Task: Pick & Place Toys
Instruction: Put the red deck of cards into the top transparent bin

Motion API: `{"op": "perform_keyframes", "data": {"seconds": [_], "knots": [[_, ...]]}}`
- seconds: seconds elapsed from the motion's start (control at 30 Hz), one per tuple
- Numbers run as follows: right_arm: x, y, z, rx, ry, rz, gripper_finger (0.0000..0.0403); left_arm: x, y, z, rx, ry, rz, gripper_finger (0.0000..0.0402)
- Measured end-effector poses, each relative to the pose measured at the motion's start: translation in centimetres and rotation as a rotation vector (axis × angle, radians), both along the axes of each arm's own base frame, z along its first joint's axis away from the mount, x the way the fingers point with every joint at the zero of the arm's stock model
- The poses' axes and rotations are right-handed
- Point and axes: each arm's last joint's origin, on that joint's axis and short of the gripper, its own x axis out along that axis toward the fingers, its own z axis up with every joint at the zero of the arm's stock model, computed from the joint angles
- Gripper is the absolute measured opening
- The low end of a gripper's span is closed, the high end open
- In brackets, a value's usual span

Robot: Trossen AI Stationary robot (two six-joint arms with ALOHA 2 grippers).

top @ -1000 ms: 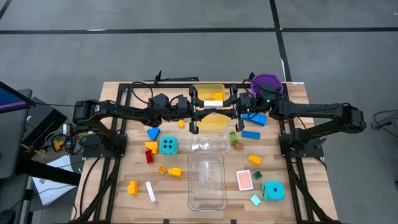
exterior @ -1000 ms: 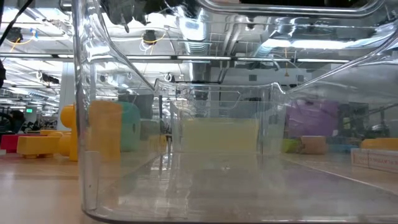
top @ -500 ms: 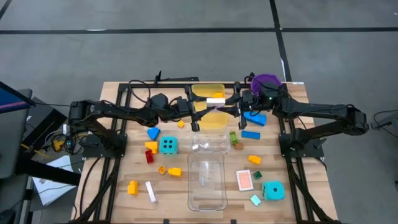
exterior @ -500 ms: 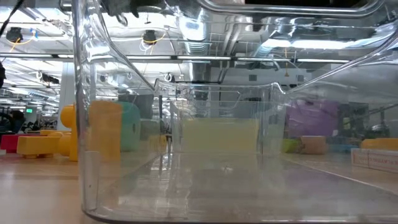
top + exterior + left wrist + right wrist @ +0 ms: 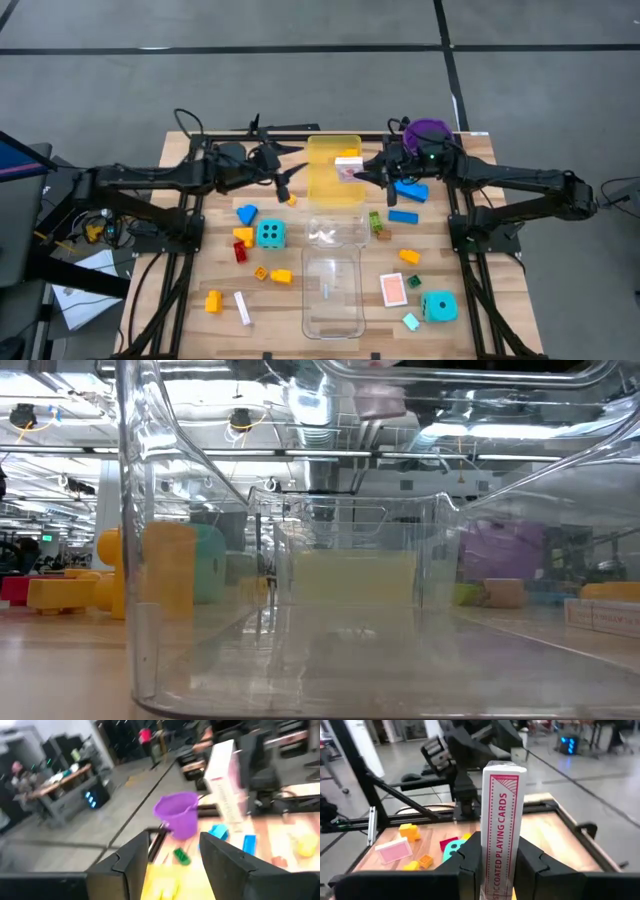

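The wooden slatted table carries smooth plastic trays and scattered bricks. Over the translucent yellow-tinted tray the right gripper is clamped on a flat, glossy playing-card box, so the placing step seems in hand; next it likely calls for lowering and letting go. The left gripper, jaws apart and empty, hangs just beside that tray.

Evenly and brightly lit from overhead, with only faint, soft shadows beneath the arms on the wooden table. Heavily smeared by motion blur in the left wrist view; sharp on the card box in the right wrist view, softer behind. Streaked with ceiling-light glare and warped reflections across the clear tray in the low view.
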Motion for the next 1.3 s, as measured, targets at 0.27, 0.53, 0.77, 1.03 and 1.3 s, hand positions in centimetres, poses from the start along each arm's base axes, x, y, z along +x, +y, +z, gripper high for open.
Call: {"op": "perform_keyframes", "data": {"seconds": [0.27, 0.53, 0.77, 1.03, 1.3], "knots": [[-0.9, -1.3, -0.7, 0.424, 0.311, -0.358, 0.0062, -1.8, -0.2, 0.1, -0.056, 0.051, 0.026, 0.0136], [1.8, 0.4, -1.5, 0.696, 0.423, -0.383, 0.0062, -2.0, 1.3, 0.7, -0.044, -0.009, 0.134, 0.0113], [5.0, 2.2, 0.1, 0.827, 0.485, -0.471, 0.0062, -2.6, 3.8, 2.0, -0.03, -0.159, 0.239, 0.0111], [8.1, 4.9, 1.2, 0.855, 0.656, -0.68, 0.0062, -3.9, 6.9, 2.1, -0.118, -0.255, 0.384, 0.0111], [8.5, 8.9, 0.1, 0.914, 0.718, -0.811, 0.0062, -5.4, 9.4, 2.9, -0.182, -0.424, 0.49, 0.011]]}}
